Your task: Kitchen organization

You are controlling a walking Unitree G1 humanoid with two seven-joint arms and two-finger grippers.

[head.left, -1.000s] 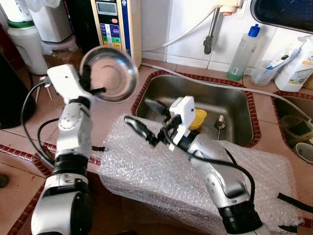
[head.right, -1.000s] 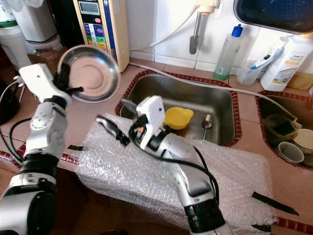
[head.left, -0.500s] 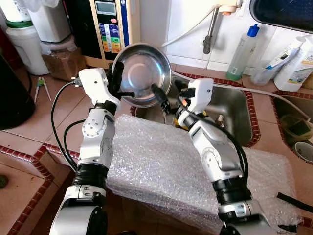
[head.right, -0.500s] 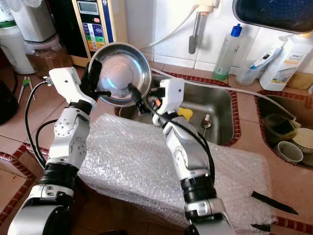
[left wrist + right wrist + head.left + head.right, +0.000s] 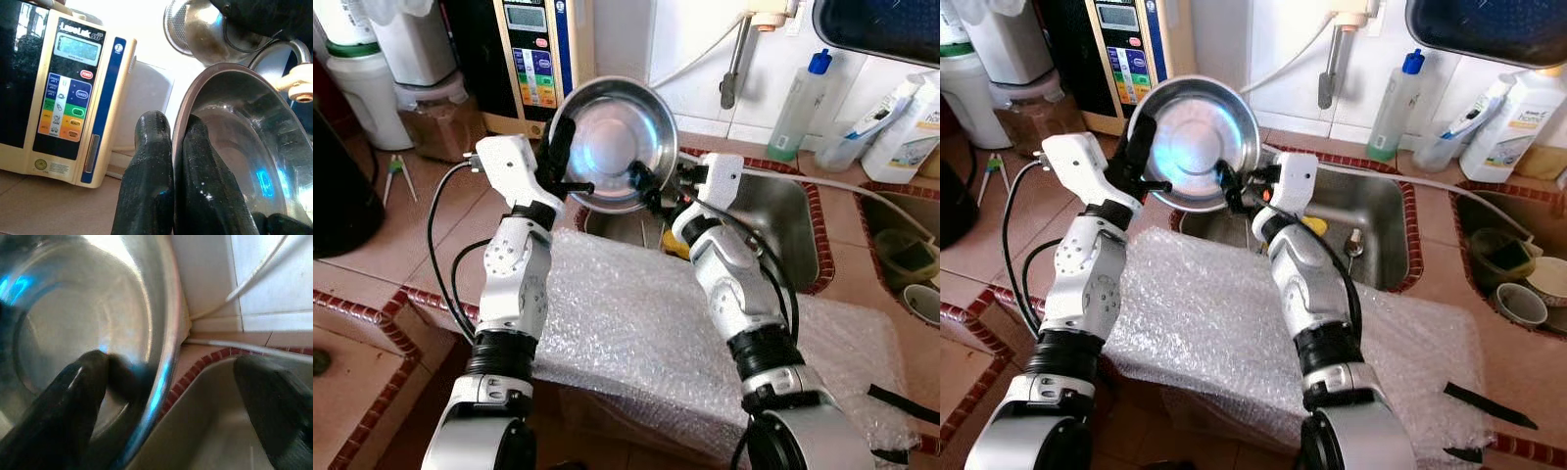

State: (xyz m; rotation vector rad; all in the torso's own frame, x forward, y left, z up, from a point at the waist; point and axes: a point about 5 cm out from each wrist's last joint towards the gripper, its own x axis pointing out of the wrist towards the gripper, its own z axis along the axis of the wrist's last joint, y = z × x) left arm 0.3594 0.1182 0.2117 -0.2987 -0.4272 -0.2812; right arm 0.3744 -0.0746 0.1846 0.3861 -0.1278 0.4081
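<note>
The left gripper (image 5: pixel 171 161) is clenched on the rim of the steel bowl (image 5: pixel 612 142), held tilted above the far left corner of the sink (image 5: pixel 773 211), while the right gripper (image 5: pixel 161 396) is spread with 1 finger inside the bowl and 1 outside its rim. Likely light, stiff and slippery, so the thin rim is the only sure hold. The wall appliance (image 5: pixel 543 49) and tap hose (image 5: pixel 1400 174) crowd behind; freer room lies over the bubble wrap (image 5: pixel 626 333).

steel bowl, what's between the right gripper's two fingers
The steel bowl's rim: the right gripper is open astride it, as the right wrist view shows.
</note>
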